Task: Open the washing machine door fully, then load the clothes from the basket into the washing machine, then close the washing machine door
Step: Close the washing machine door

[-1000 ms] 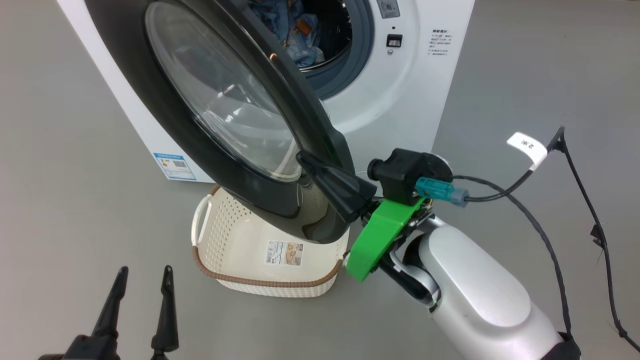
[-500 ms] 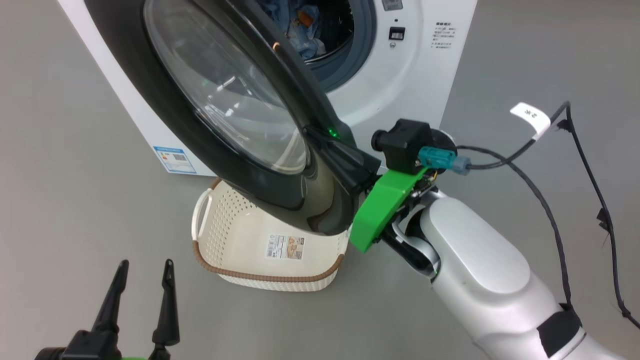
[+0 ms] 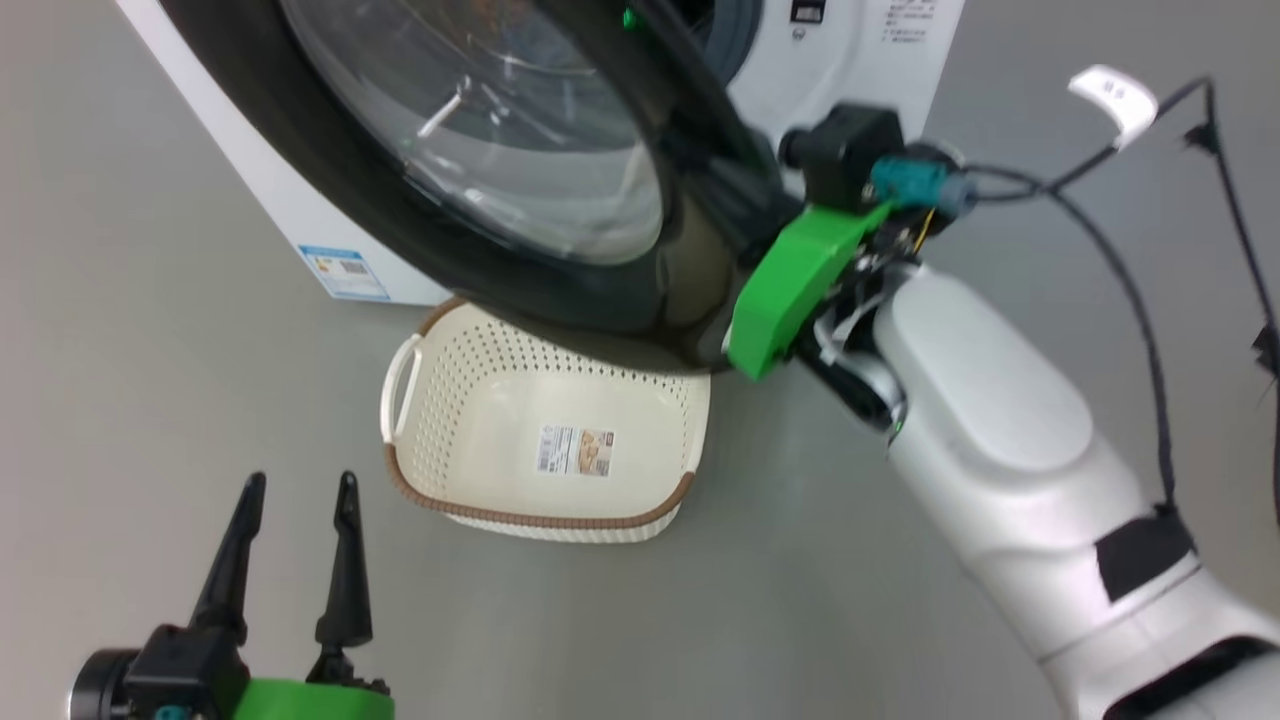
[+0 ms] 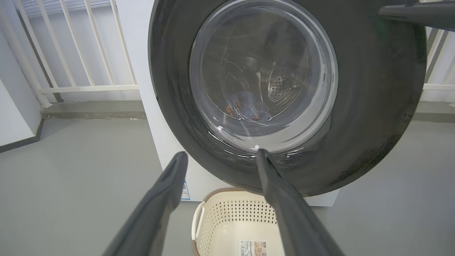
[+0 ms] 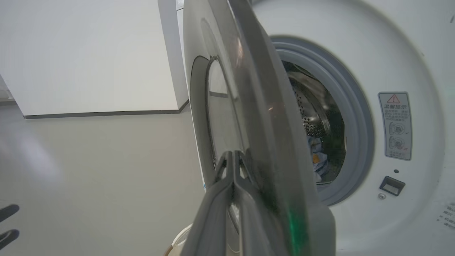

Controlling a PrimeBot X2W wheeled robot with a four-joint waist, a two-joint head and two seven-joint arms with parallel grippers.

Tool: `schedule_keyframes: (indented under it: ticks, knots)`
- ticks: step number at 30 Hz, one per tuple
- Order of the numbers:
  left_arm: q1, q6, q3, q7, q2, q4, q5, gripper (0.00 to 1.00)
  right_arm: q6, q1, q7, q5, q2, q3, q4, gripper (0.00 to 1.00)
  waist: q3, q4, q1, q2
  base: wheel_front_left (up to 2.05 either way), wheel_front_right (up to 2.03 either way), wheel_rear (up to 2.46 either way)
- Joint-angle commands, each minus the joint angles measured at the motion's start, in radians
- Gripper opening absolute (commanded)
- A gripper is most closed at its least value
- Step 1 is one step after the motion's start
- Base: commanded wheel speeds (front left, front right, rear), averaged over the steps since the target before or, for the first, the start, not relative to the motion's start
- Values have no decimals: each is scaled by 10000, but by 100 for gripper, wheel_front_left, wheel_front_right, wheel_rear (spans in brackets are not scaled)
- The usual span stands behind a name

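We are holding our right claw (image 5: 233,156) clenched on nothing, against the edge of the half-open washing machine door (image 3: 500,140). Its glossy black rim is ringing bulging clear glass, above the cream basket (image 3: 545,520) on the floor. Our left claw (image 3: 302,480) is hanging released.

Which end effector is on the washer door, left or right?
The right end effector, fingers shut, against the door's black rim. The left end effector stands open over the floor, apart from the basket.
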Motion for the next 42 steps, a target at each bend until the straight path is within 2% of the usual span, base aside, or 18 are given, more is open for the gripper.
schedule_keyframes:
  ticks: [1, 8, 26, 34, 42]
  knots:
    - [-502, -157, 358, -80, 67, -289, 105, 100, 14, -575, -101, -115, 181, -221, 31, 0, 364, 142, 0, 0, 0, 0, 0]
    - [-1017, -387, 354, -80, -233, -267, 122, 100, 14, -2077, -521, -584, 160, -1128, 1270, 0, 1118, 457, 0, 0, 0, 0, 0]
    - [-1707, -848, 432, -80, -653, -74, 302, 100, 14, -4938, -1772, -1413, -74, -2081, 4473, 0, 2062, 989, 0, 0, 0, 0, 0]
    - [-1829, -931, 408, -80, -705, 30, 374, 100, 14, -5541, -2042, -1937, -151, -2602, 5140, 0, 2163, 1056, 0, 0, 0, 0, 0]
    - [-1807, -945, 440, -80, -721, 128, 419, 100, 14, -5253, -2072, -2093, 14, -2586, 5056, 0, 2040, 979, 0, 0, 0, 0, 0]
